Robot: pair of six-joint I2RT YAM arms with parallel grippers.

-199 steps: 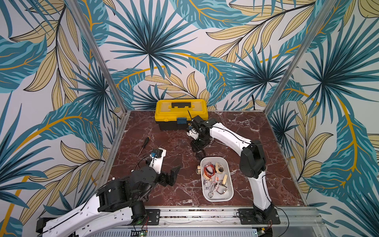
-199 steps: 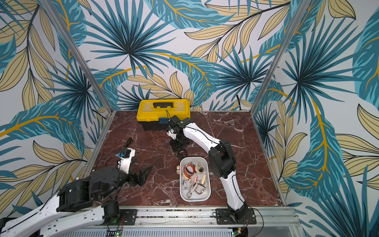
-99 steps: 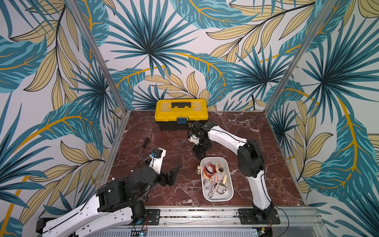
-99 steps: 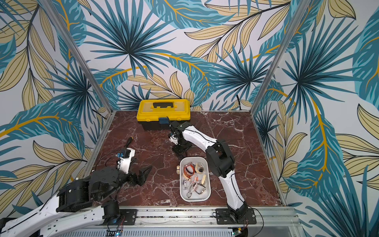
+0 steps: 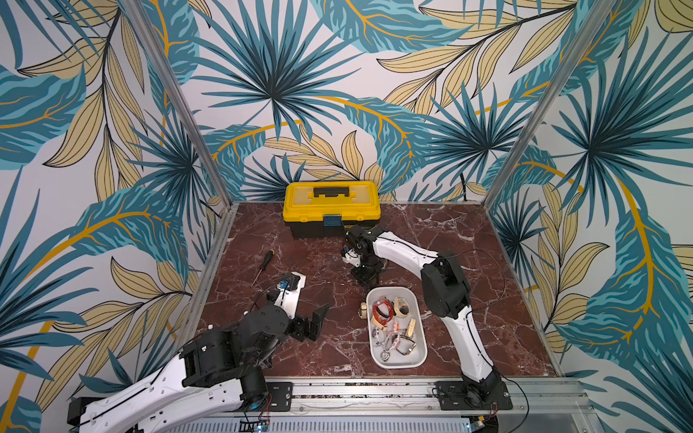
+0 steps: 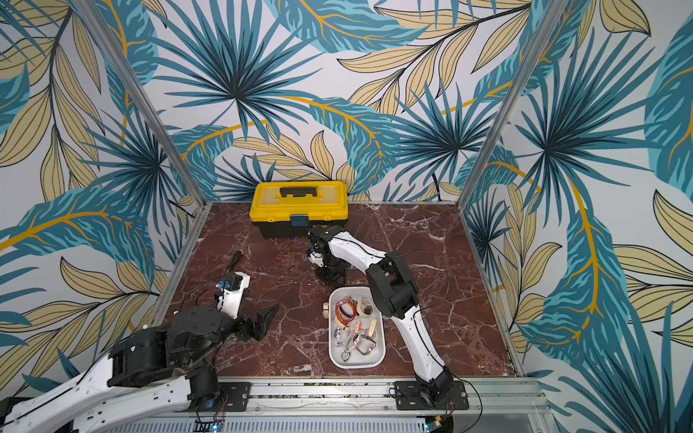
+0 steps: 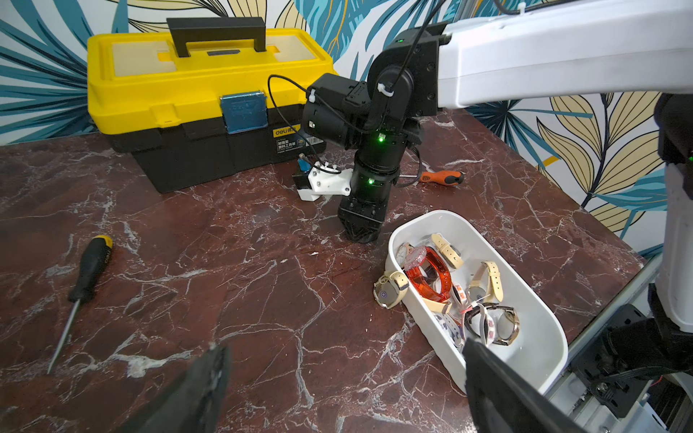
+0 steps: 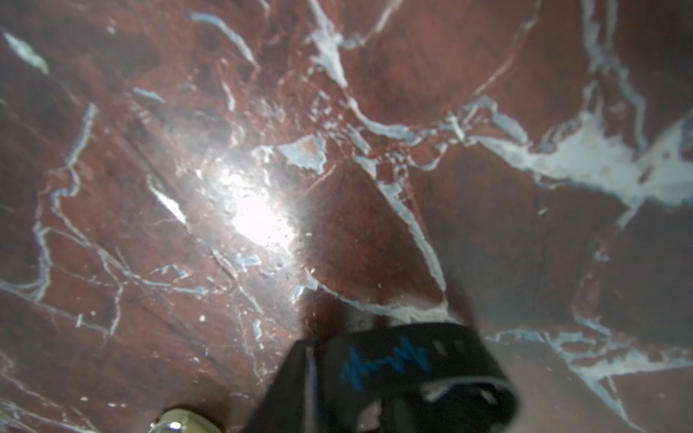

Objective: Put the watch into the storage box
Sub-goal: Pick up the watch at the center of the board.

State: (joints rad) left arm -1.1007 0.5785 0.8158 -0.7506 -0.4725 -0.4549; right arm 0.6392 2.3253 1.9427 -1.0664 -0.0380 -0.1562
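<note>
Right wrist view: black watch (image 8: 393,360) lies at the tip of the right pincer (image 7: 360,237).
It points down at the marble table (image 7: 262,281); whether it clamps the strap, I cannot tell. Just beside it sits the storage box (image 7: 487,243), holding other watches (image 7: 431,275). The left pincer (image 5: 315,321) stands wide apart.

I see the red marble table (image 5: 311,258) carrying the yellow-lidded toolbox (image 5: 332,208) at the back, 2 screwdrivers, 1 black-handled (image 5: 262,267) and 1 orange-handled (image 7: 440,177), the white storage box (image 5: 398,365) near the front, and a cream watch (image 5: 362,310) just beside it.
</note>
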